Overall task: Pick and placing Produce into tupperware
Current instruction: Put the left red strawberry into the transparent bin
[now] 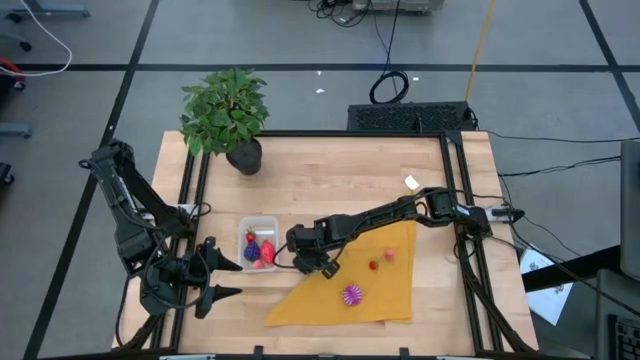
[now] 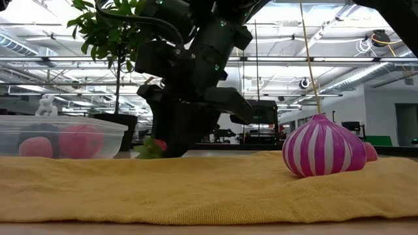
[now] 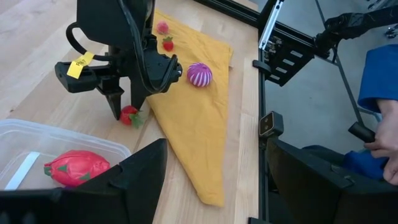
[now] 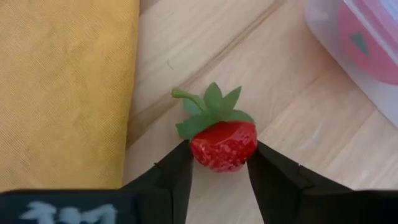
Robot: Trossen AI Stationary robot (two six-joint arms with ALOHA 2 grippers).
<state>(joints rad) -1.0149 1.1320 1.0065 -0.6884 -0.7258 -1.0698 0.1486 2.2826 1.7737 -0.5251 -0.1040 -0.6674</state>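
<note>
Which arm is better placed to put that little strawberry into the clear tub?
The right. The right gripper has its fingers against both sides of the strawberry, on the wood right beside the tupperware. The left gripper waits open at the table's front-left edge, holding nothing.

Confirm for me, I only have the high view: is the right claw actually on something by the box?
Observer: Yes. The right claw has both fingers against a small red strawberry with a green leafy top.
Operator: On the cloth or off it?
Observer: Off it. The strawberry sits on bare wood beside the edge of the yellow cloth, near the clear container.
Operator: Left claw?
Observer: The left claw waits open at the table's left edge, holding nothing.
</note>
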